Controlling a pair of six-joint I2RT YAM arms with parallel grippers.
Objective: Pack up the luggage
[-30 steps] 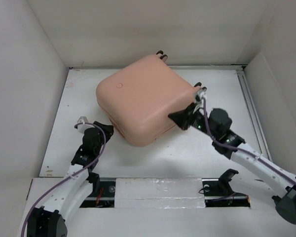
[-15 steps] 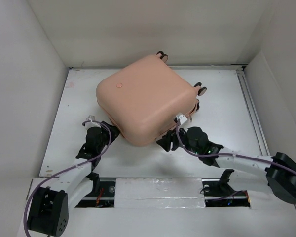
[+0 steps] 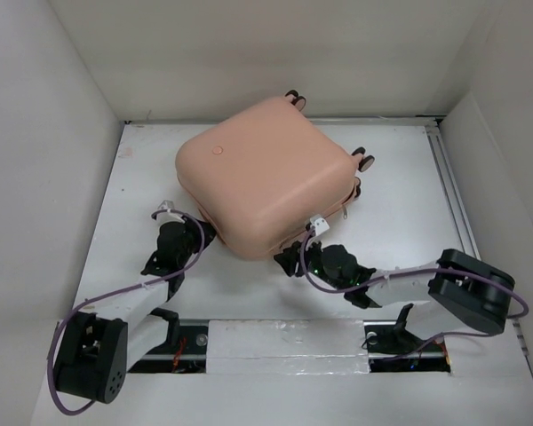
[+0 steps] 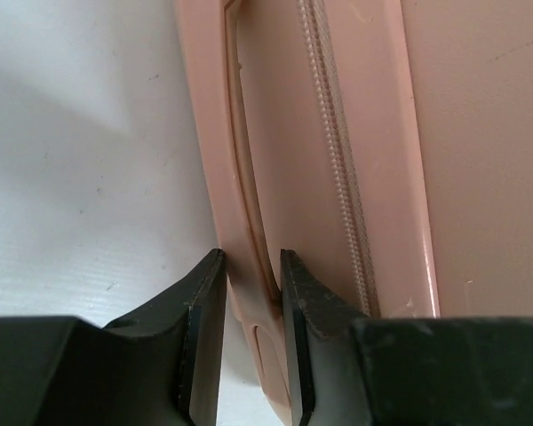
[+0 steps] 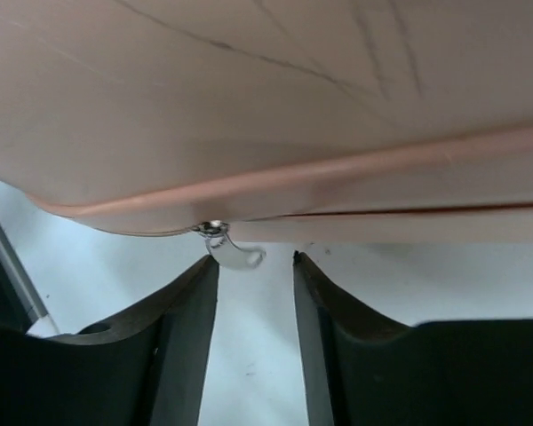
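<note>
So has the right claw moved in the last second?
Yes. The right claw has swung left and toward the taped strip, from the luggage's wheeled corner to its near edge.

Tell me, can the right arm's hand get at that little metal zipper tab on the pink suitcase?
Probably yes. The right hand is open, and the zipper tab hangs from the luggage edge just ahead of it, with nothing in between.

White table (image 3: 400,204), pink luggage (image 3: 266,177) lying shell-up across its middle, wheels (image 3: 364,161) toward the far right, seemingly closed.
</note>
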